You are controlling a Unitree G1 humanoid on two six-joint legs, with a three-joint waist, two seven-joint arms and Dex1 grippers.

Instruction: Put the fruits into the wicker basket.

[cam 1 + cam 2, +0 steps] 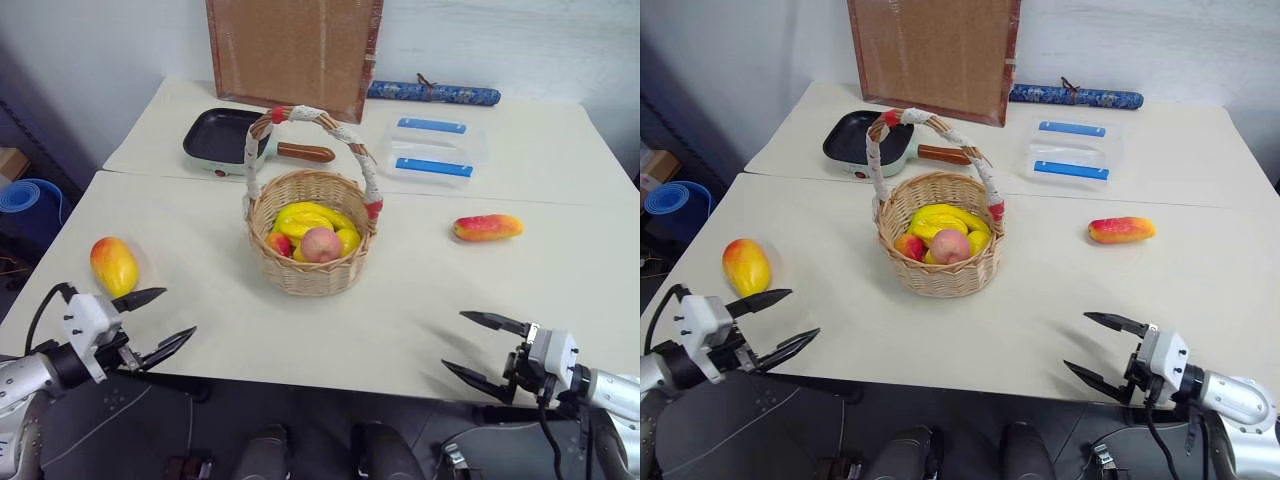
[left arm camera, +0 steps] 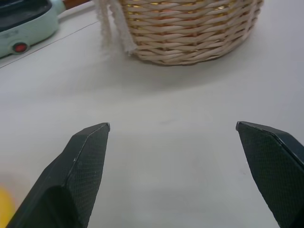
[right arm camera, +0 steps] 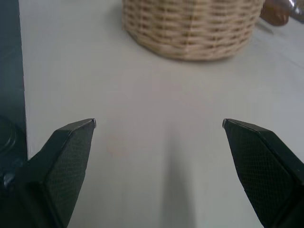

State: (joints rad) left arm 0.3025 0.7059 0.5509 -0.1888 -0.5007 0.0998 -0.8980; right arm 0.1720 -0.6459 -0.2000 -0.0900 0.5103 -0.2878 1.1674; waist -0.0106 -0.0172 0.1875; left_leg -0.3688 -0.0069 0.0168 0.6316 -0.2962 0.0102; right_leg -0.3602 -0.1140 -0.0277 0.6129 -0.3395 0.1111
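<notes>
**Both mangoes still out on the counter, basket waiting**

Nothing of the task is done yet, as far as the views show. The wicker basket (image 1: 308, 245) stands in the middle of the counter (image 1: 420, 300) with its arched, cord-wrapped handle upright. It already holds a yellow banana bunch (image 1: 312, 218) and a round pinkish peach (image 1: 320, 243), with a bit of another red-yellow fruit at the basket's left inner wall, but neither of the two fruits to be moved is inside.

The plump yellow-orange mango (image 1: 114, 265) lies on the counter well to the left of the basket, near the left gripper (image 1: 158, 320). The slimmer red-orange mango (image 1: 487, 227) lies on the counter to the right of the basket, well apart from the right gripper (image 1: 482, 346), which hangs at the near counter edge.

Both grippers are empty, the fingers of each spread wide and angled toward the basket. So two pick-and-place moves are left, one per fruit; the left one looks the nearer reach.

At the back sit a black frying pan (image 1: 225, 138), a clear box with two blue clips (image 1: 432, 148), a rolled blue patterned bundle (image 1: 432, 93) and a cork board (image 1: 292, 50). No brand, label or readable writing can be made out on anything.
</notes>
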